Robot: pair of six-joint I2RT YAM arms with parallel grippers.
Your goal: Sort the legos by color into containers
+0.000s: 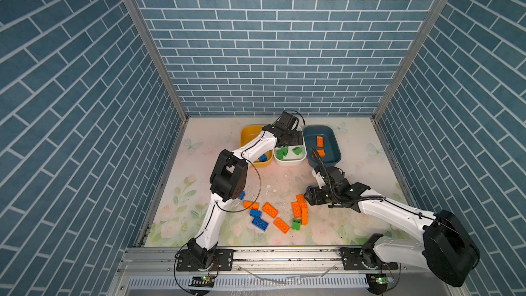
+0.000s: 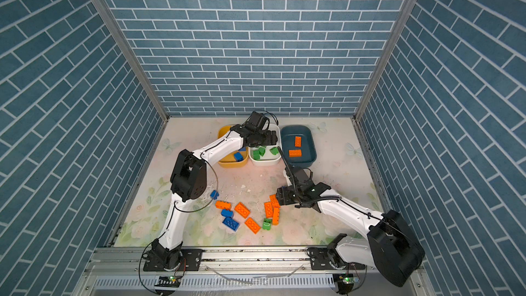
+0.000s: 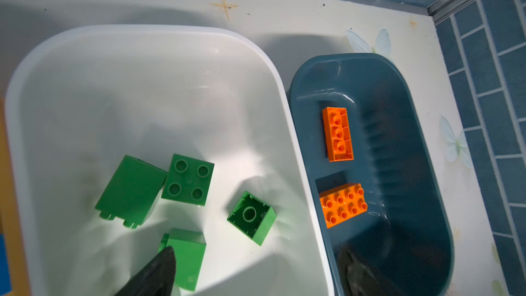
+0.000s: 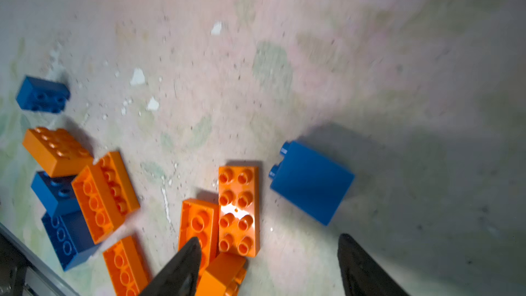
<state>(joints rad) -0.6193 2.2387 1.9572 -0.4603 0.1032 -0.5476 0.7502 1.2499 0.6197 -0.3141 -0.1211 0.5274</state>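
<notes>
My left gripper (image 1: 293, 140) (image 3: 259, 271) hangs open over the white container (image 3: 176, 81), nothing between its fingers. Several green legos (image 3: 187, 179) lie in that tub. The teal container (image 3: 398, 109) beside it holds two orange legos (image 3: 337, 133). The yellow container (image 1: 247, 135) holds a blue lego (image 2: 238, 155). My right gripper (image 2: 279, 196) (image 4: 270, 269) is open low over the loose pile. Its one fingertip (image 4: 185, 263) overlaps a flat orange lego (image 4: 238, 209) cluster, and a chunky blue lego (image 4: 311, 182) lies just beyond.
Loose on the floral mat (image 1: 355, 223) are more orange legos (image 1: 269, 209), blue ones (image 1: 259, 223) and a green one (image 1: 296, 224). Another blue lego (image 2: 214, 194) lies by the left arm's elbow. Brick-pattern walls enclose three sides; a metal rail (image 1: 284, 254) runs along the front.
</notes>
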